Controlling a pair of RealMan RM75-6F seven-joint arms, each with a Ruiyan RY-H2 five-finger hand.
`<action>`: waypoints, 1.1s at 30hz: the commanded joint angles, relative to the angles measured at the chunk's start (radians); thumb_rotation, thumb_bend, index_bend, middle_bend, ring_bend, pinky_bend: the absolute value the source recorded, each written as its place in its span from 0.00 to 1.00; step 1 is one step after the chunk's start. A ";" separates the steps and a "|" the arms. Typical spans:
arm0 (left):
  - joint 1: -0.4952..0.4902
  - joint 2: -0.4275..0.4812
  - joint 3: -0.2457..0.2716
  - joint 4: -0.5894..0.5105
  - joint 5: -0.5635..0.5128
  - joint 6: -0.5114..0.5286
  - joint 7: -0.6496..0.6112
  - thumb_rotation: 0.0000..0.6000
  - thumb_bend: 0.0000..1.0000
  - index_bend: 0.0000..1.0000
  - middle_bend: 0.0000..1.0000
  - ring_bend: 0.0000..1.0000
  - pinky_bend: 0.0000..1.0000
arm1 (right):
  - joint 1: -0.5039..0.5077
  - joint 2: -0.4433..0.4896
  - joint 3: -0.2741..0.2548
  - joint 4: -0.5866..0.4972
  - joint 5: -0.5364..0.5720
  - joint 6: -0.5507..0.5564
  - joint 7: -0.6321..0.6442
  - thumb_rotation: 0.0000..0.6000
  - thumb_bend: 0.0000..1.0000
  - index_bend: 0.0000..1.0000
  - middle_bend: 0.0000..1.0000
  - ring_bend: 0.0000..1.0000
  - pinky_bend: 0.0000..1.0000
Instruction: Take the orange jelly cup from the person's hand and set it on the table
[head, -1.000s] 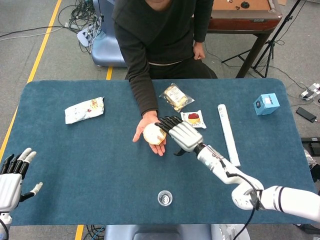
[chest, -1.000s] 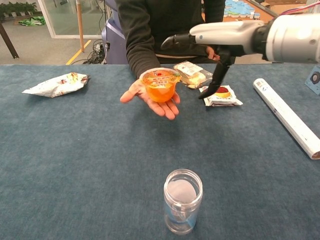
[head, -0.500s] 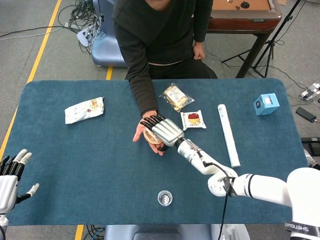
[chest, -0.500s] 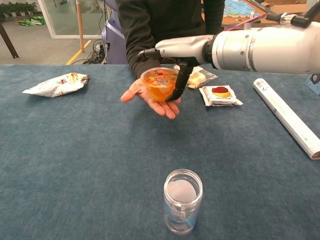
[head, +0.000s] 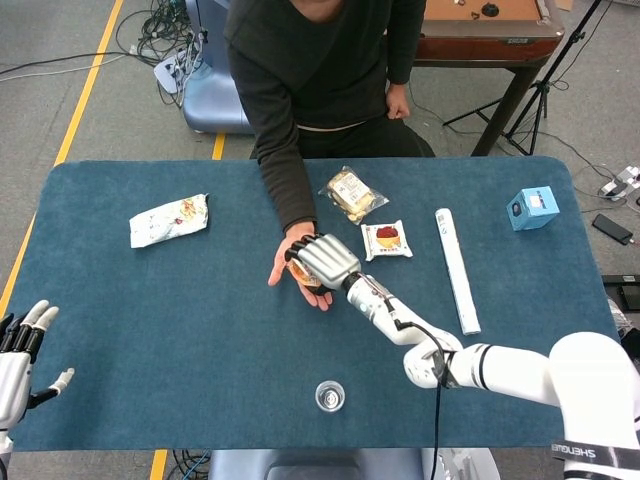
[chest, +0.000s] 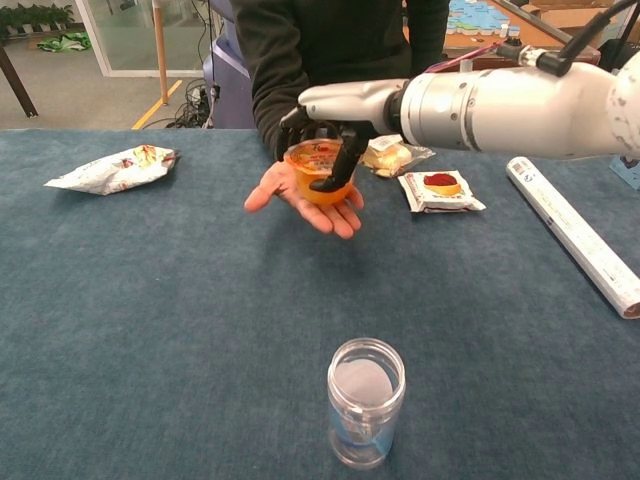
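Observation:
The orange jelly cup sits on the person's upturned palm above the table's middle. My right hand covers it from above: the thumb presses its near side and the fingers curl round its far side, so it grips the cup while the palm still bears it. From the head view my right hand hides nearly all of the jelly cup; only an orange edge shows. My left hand hovers at the table's near left corner, fingers spread, holding nothing.
A clear jar stands near the front edge. A white snack bag lies at the left. Two snack packets and a white roll lie right of the cup. A blue box sits far right.
My right hand moved left from beside the cup to over it, and its fingers and thumb closed round the cup. The left hand sank slightly toward the frame's bottom.

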 joint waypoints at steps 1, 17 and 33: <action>-0.001 0.000 -0.001 0.000 0.001 0.000 0.000 1.00 0.21 0.11 0.07 0.09 0.03 | -0.024 0.035 0.000 -0.034 -0.031 0.035 0.024 1.00 0.44 0.45 0.31 0.23 0.45; -0.015 -0.009 -0.002 -0.016 0.019 -0.014 0.019 1.00 0.21 0.11 0.07 0.09 0.03 | -0.207 0.283 -0.088 -0.179 -0.167 0.144 0.128 1.00 0.44 0.46 0.32 0.25 0.47; -0.011 -0.005 0.003 -0.027 0.021 -0.012 0.027 1.00 0.21 0.11 0.07 0.09 0.03 | -0.289 0.094 -0.171 0.119 -0.295 0.128 0.301 1.00 0.44 0.40 0.25 0.21 0.42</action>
